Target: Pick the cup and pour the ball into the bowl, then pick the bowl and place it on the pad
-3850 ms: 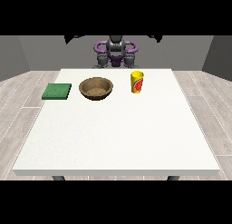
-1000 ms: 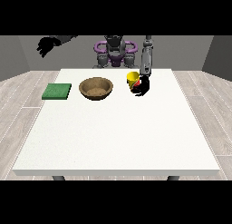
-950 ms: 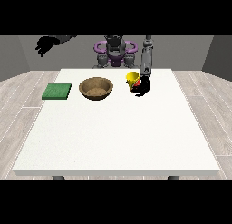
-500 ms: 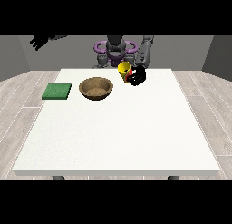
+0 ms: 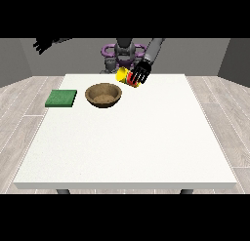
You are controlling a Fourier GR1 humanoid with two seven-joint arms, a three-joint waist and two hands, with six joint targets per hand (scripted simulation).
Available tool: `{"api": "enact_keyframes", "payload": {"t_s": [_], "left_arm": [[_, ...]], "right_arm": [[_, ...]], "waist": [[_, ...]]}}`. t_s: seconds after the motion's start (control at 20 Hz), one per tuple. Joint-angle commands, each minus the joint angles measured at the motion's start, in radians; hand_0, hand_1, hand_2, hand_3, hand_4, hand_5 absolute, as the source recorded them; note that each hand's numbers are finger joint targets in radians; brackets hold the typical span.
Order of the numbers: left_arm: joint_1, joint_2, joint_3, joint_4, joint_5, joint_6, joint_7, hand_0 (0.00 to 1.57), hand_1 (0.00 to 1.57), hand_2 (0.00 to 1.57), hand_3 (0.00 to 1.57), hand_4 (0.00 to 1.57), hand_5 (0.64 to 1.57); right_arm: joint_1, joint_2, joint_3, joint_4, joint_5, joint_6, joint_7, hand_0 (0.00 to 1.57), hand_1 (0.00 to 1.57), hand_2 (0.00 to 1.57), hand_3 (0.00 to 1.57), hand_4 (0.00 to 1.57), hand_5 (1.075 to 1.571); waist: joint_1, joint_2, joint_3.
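Up at the far left, the robot hand at the view's left [image 5: 43,44] hangs in the air well off the white surface [image 5: 127,147], fingers spread and relaxed, holding nothing. Below it and nearer, the green pad [image 5: 61,98] lies flat by the left edge of the surface. Just right of the pad, apart from it, sits the brown bowl [image 5: 103,94], upright; whether anything lies in it I cannot tell. Further right and slightly farther back, the yellow cup [image 5: 126,77] is off the surface and tipped over toward the bowl, with the fingers of the robot hand at the view's right [image 5: 140,73] curled round its side. The ball does not show, so whether it is in the cup is not clear. The cup looks light and stiff with a smooth wall, so it could slip while tilted; a hold round the middle of its side seems best. The bowl looks rigid and somewhat heavier, with a wide mouth; its rim, likely the right edge, seems the place to take hold of it later.
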State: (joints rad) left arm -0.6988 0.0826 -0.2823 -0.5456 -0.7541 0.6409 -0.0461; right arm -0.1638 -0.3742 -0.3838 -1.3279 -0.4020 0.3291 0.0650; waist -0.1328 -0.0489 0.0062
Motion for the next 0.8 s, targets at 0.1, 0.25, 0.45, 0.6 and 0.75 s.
{"api": "enact_keyframes", "payload": {"t_s": [0.1, 0.25, 0.45, 0.6, 0.75], "left_arm": [[-0.146, -0.072, -0.116, 0.078, -0.215, -0.052, 0.314, 1.36, 1.36, 1.57, 1.57, 1.47, 1.531], [-0.211, -0.081, -0.185, 0.044, -0.263, -0.130, 0.422, 1.36, 1.36, 1.57, 1.57, 1.47, 1.529], [-0.232, -0.082, -0.281, 0.036, -0.346, -0.217, 0.550, 1.35, 1.35, 1.57, 1.57, 1.36, 1.563], [-0.272, -0.082, -0.363, 0.078, -0.454, -0.288, 0.597, 1.49, 1.49, 1.57, 1.57, 1.19, 1.561], [-0.347, -0.082, -0.399, 0.106, -0.533, -0.339, 0.666, 1.40, 1.40, 1.57, 1.57, 1.04, 1.571]], "right_arm": [[0.033, -0.026, -0.035, 0.096, -0.019, 0.082, -0.068, 0.00, 0.00, 0.00, 0.00, 0.69, 1.560], [-0.022, -0.041, -0.029, 0.149, -0.011, 0.083, -0.061, 0.00, 0.00, 0.00, 0.00, 0.69, 1.558], [-0.032, 0.003, 0.003, 0.160, 0.024, 0.039, -0.063, 0.00, 0.00, 0.00, 0.13, 0.69, 1.554], [-0.031, -0.019, -0.001, 0.182, 0.024, 0.062, -0.064, 0.00, 0.00, 0.00, 0.25, 0.70, 1.555], [-0.056, 0.003, 0.012, 0.168, 0.025, 0.060, -0.087, 0.00, 0.00, 0.00, 0.26, 0.69, 1.554]], "waist": [[0.000, -0.022, -0.0043], [0.006, -0.011, -0.0048], [0.000, -0.057, -0.0051], [0.009, -0.077, -0.0045], [-0.027, -0.023, -0.0050]]}}
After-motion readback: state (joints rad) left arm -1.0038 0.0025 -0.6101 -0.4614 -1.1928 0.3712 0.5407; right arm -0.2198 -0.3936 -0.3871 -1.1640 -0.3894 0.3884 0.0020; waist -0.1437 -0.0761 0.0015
